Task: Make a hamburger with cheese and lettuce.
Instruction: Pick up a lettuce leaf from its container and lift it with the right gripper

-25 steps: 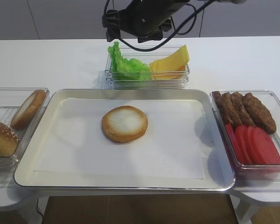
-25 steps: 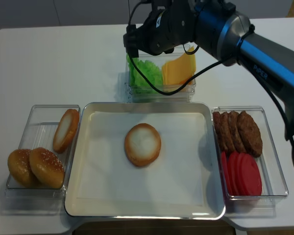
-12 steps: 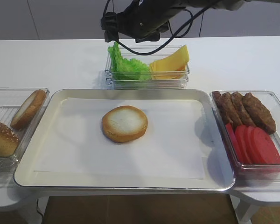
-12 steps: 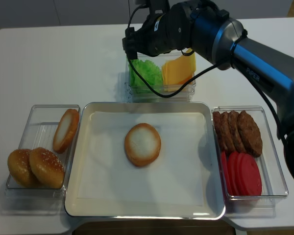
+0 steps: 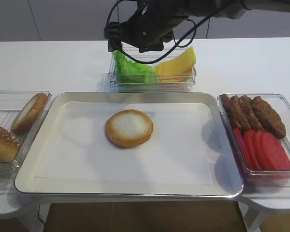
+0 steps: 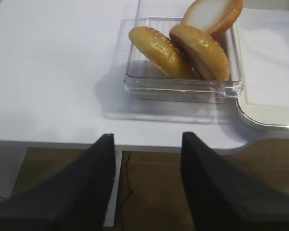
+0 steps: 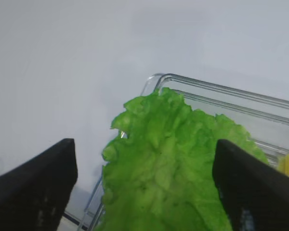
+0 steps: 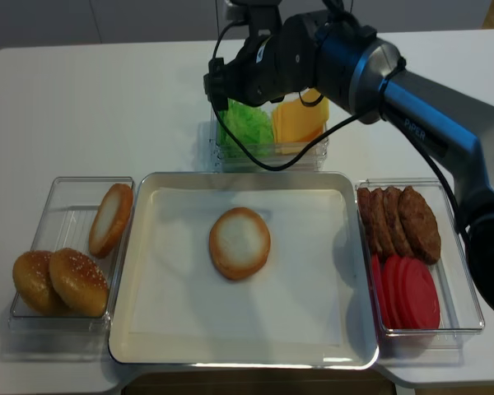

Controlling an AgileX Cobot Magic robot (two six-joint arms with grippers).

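The hamburger bun half [image 5: 129, 127] lies face up on the paper in the metal tray [image 5: 63, 186]; it also shows from above [image 8: 240, 242]. The lettuce [image 5: 130, 68] and the cheese slices [image 5: 176, 65] stand in a clear box [image 5: 152, 87] behind the tray. My right gripper [image 7: 144, 192] is open, its fingers [image 7: 36, 187] on either side of the lettuce [image 7: 168, 168], low over the box's left end [image 8: 222, 90]. My left gripper [image 6: 147, 185] is open and empty beyond the table's front edge, out of both high views.
A clear box [image 5: 5, 96] on the left holds another bun half [image 5: 29, 112] and sesame bun tops [image 8: 58, 280]. A clear box [image 8: 461, 247] on the right holds meat patties [image 5: 253, 113] and tomato slices [image 5: 263, 150].
My right gripper has moved left and down over the lettuce end of the box. The left arm and the food have not moved.
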